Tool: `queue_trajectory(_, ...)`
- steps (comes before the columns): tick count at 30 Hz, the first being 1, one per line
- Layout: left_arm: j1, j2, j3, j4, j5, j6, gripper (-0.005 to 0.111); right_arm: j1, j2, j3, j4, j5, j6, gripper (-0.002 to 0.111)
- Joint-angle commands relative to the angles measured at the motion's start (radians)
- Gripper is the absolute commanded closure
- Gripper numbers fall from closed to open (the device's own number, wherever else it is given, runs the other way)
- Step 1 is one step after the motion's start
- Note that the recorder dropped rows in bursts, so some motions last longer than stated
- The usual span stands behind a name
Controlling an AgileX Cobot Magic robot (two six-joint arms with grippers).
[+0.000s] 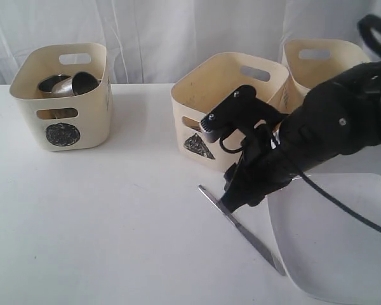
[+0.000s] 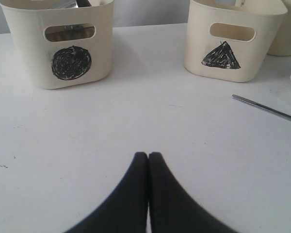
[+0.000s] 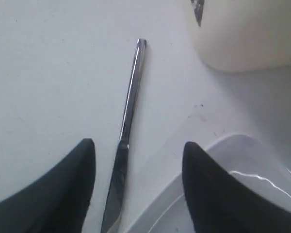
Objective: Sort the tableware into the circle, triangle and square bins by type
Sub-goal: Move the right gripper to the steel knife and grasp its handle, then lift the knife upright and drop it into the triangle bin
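The slim steel table knife (image 1: 241, 229) lies flat on the white tabletop (image 1: 114, 222), at five o'clock from the cream plastic bin with a triangle mark (image 1: 197, 114). The black right gripper (image 3: 138, 145) hangs over it, spread apart, probably to grasp it; the left gripper (image 2: 148, 156) is pressed together, idle.

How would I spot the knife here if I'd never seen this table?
Find the middle cream bin, marked with a triangle. Just in front of it, beside the big white plate, the knife lies flat under the right arm's spread fingers. It is the only slim, shiny steel strip.
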Motion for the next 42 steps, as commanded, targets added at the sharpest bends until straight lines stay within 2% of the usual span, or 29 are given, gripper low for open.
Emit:
queue_trajectory(1,0.000,-0.004,0.007,-0.001,0.003,-0.003,0.107,0.003,0.118,-0.024,-0.006,-0.042,-0.015,0.055)
queue_trajectory(5,0.000,-0.004,0.007,-0.001,0.003,-0.003,0.107,0.003,0.220,-0.095,-0.002,-0.009,-0.011,0.055)
queue_trajectory(14,0.000,-0.004,0.007,-0.001,0.003,-0.003,0.107,0.003,0.434,-0.335,0.009,0.195,0.012,0.055)
queue_trajectory(22,0.000,-0.004,0.007,-0.001,0.003,-0.003,0.107,0.001,0.566,-0.387,0.017,0.262,0.040,0.056)
queue_trajectory(23,0.000,-0.004,0.007,-0.001,0.003,-0.003,0.107,0.001,0.571,-0.387,0.027,0.271,0.040,0.061)
queue_trajectory(25,0.000,-0.004,0.007,-0.001,0.003,-0.003,0.107,0.001,0.576,-0.387,0.089,0.298,0.040,0.084)
queue_trajectory(28,0.000,-0.004,0.007,-0.001,0.003,-0.003,0.107,0.001,0.576,-0.387,0.183,0.308,0.036,0.108)
queue_trajectory(32,0.000,-0.004,0.007,-0.001,0.003,-0.003,0.107,0.001,0.552,-0.373,0.312,0.271,0.010,0.108)
queue_trajectory(36,0.000,-0.004,0.007,-0.001,0.003,-0.003,0.107,0.001,0.466,-0.296,0.470,0.137,-0.029,0.108)
queue_trajectory(42,0.000,-0.004,0.007,-0.001,0.003,-0.003,0.107,0.001,0.348,-0.172,0.543,0.039,-0.041,0.108)
